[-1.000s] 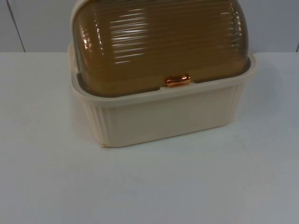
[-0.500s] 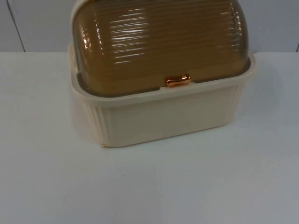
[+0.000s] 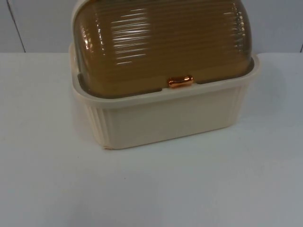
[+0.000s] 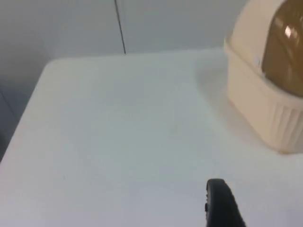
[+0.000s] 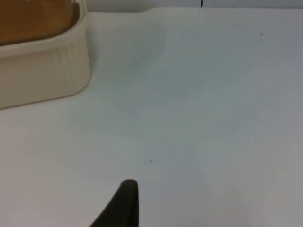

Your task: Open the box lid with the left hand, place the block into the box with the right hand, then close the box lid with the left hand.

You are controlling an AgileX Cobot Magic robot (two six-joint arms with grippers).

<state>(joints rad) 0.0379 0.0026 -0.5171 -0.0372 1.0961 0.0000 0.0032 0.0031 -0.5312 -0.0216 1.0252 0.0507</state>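
A cream ribbed box (image 3: pixel 170 118) stands at the back middle of the white table. Its amber ribbed dome lid (image 3: pixel 161 42) is down, resting on the box rim. A small copper handle (image 3: pixel 180 81) sits at the lid's front edge. The left wrist view has the box (image 4: pixel 265 109) off to one side, with my left gripper (image 4: pixel 220 203) high over bare table well away from it. In the right wrist view my right gripper (image 5: pixel 124 203) also hangs over bare table, apart from the box (image 5: pixel 42 71).
The white table top (image 3: pixel 151 189) stretches wide in front of the box and on both its sides. A grey partition wall (image 3: pixel 279 23) closes off the back. The table's left edge (image 4: pixel 28 118) drops away in the left wrist view.
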